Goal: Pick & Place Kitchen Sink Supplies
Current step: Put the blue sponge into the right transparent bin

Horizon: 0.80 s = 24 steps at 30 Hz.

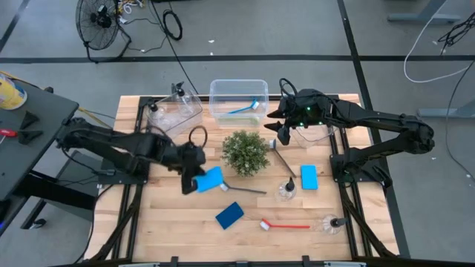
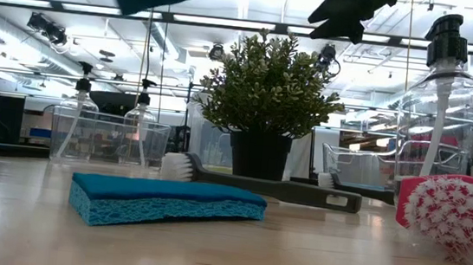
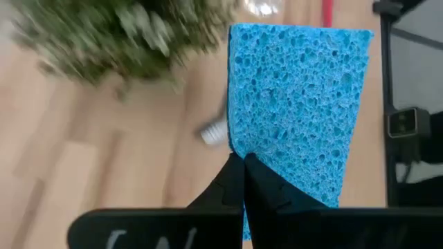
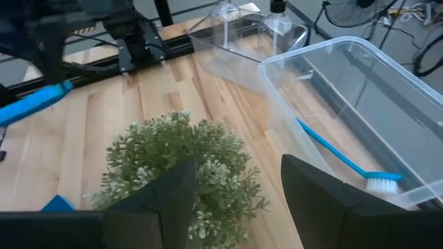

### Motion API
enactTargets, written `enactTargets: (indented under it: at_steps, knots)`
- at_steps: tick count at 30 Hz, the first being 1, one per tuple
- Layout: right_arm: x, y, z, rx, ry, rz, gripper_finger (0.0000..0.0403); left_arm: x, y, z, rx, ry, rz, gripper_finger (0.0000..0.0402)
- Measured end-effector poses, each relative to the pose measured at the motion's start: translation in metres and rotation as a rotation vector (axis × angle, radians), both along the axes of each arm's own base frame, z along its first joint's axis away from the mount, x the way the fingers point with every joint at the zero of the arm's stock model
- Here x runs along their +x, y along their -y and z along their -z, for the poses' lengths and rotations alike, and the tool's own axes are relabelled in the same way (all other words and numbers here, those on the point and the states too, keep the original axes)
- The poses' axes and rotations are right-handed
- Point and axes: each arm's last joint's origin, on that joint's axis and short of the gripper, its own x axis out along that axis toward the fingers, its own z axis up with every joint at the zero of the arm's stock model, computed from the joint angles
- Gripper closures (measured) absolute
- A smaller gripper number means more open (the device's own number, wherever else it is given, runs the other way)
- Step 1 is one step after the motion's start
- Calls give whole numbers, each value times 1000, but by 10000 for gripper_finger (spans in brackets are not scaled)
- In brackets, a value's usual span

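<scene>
High view: sponge (image 1: pixel 210 179) long axis diagonal.

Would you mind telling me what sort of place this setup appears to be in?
Probably a robotics lab or workshop: a wooden table on a metal frame, a floor fan with loose cables on grey concrete, and ceiling strip lights over an open hall.

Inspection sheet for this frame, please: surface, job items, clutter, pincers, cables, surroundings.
Surface: wooden table, bare patches.
Job's things: three sponges, one lifted; blue brush in bin; red brush, grey brush, bottles on table.
Clutter: plant mid-table.
Grippers: left pincer shut on sponge, raised; right pincer open, above plant.
Cables: loops on floor.
Surroundings: fan; no people seen.
</scene>
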Motion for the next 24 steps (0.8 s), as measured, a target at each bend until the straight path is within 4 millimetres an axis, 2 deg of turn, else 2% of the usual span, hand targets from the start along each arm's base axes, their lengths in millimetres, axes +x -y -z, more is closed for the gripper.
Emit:
enactTargets:
  at_steps: [5, 18, 24]
  knots:
    - [0, 0, 0, -1, 1, -6, 190, 5, -27, -14, 77, 50, -13, 401]
    - [0, 0, -1, -2, 6, -6, 190, 9, -90, -20, 244, 102, -117, 401]
    - [4, 1, -7, 50, 95, 38, 190, 10, -113, -27, 353, 170, -143, 401]
